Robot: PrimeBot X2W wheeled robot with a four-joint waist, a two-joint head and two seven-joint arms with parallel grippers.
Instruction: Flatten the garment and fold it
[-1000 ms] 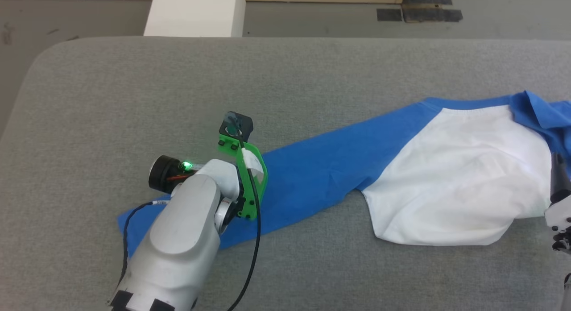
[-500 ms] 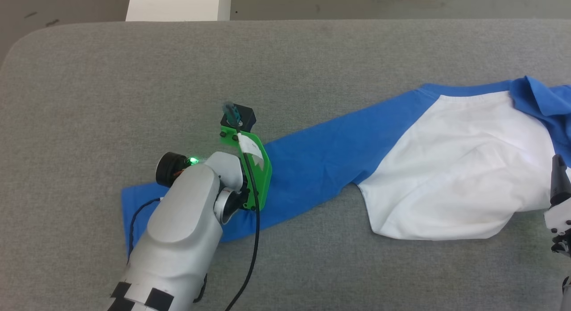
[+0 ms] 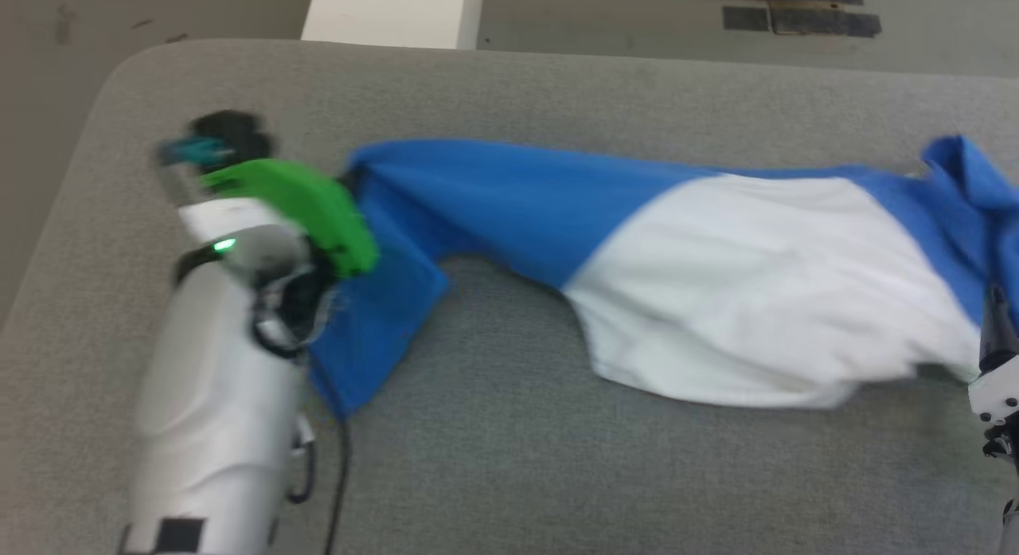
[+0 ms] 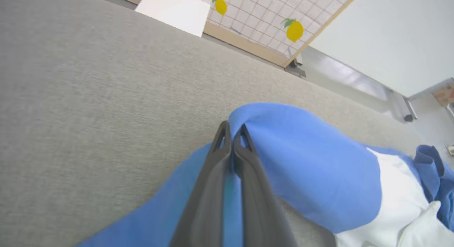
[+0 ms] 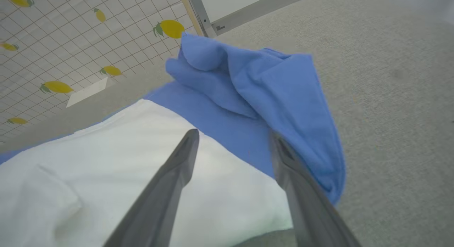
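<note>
The left gripper [image 4: 232, 128], fingers clamped on the sleeve [image 4: 301, 151] of the garment [image 3: 716, 284], should pull outward low and smoothly while the right gripper [image 5: 232, 137] waits, fingers apart.

The round silver-grey left arm [image 3: 215, 380] has black square patches [image 3: 179, 533] low down. A bright green plastic plate [image 3: 306, 205] sits at its wrist, with a tiny green light [image 3: 224, 245] beside it and a thin black cable [image 3: 341, 475] down its side. A black and teal block [image 3: 211, 141] on top is blurry. The left gripper [image 4: 232, 128] has two long dark grey fingers [image 4: 209, 197] with little three-cornered holes at the tips. The right gripper [image 5: 234, 133] has dark grey pointed fingers too, on a white base [image 3: 995, 396].
</note>
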